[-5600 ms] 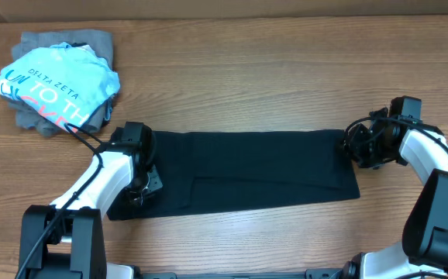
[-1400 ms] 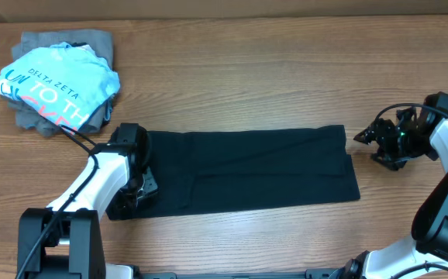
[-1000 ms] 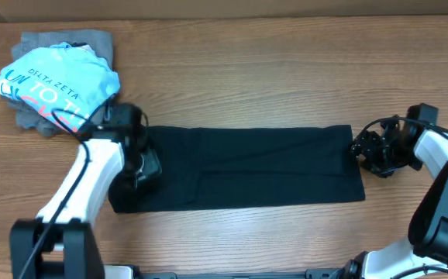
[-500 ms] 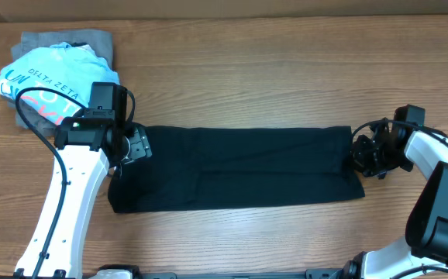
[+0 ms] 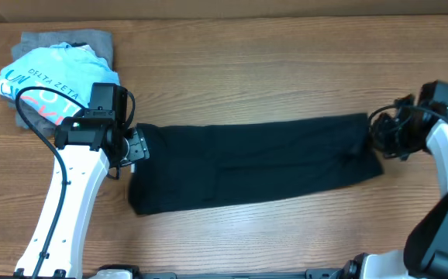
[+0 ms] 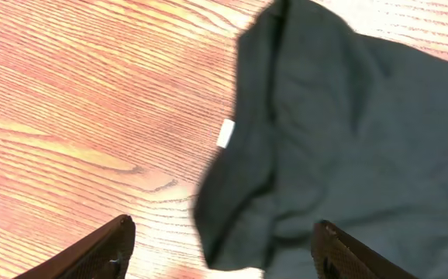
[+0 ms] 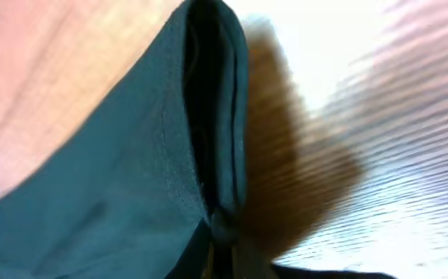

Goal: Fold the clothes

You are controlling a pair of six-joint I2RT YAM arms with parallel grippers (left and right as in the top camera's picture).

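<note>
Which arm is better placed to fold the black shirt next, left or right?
Right. The right gripper is shut on the right end of the black shirt, so it could carry that end across. The left gripper is open over the left end, gripping nothing.

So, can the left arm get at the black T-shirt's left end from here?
Probably yes. The left end effector is open just above the left end of the black T-shirt, the white neck label ahead of its fingers, nothing lying between. The blue printed shirt sits off to the side.
</note>
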